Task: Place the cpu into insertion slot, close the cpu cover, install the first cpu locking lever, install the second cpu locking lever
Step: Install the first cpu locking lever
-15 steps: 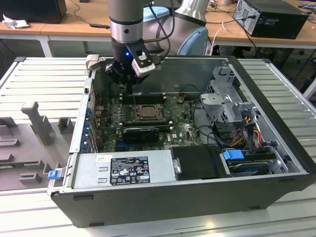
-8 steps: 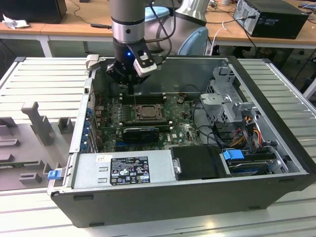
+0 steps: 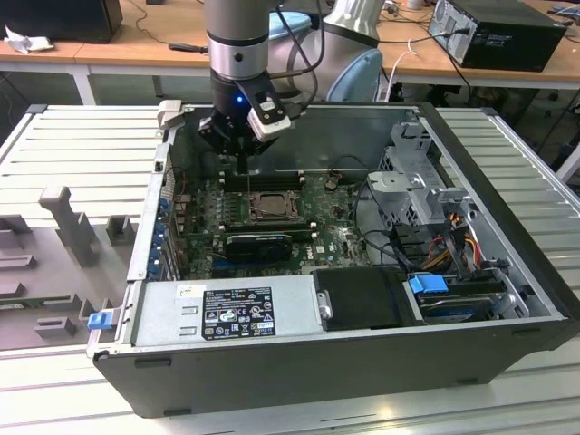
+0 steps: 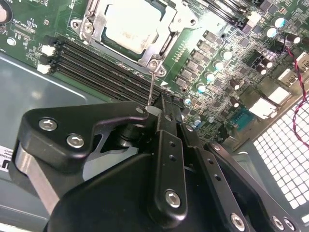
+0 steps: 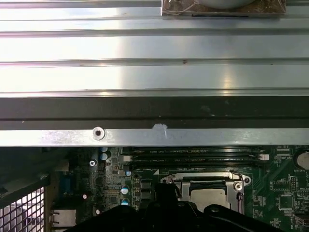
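Nearest the exterior camera runs the dark wall of the computer case (image 3: 272, 372), with the power supply (image 3: 227, 313) just behind it. Beyond that lies the green motherboard (image 3: 335, 240). The insertion slot (image 3: 272, 207) sits near the board's middle, and the gripper (image 3: 245, 156) hangs just beyond it, over the memory slots (image 3: 263, 179). In the second wrist view the cpu (image 4: 128, 24) lies flat in the slot, pale face up. It is square, so it has no long axis to speak of. The cpu cover (image 4: 94, 26) is already down and frames it. A thin wire locking lever (image 4: 152, 87) rises from the socket corner nearest the gripper. Its long axis runs off the board and across the memory slots to the fingertips, which appear pinched together on its free end. I judge the work to be at a lever step, though which lever cannot be told. Finishing it would call for swinging the wire down flat beside the cover and catching it under its hook. In the first wrist view the case's metal rim (image 5: 193, 137) crosses the middle. Past it the cpu (image 5: 207, 197) shows seated under the closed cover (image 5: 193, 180).
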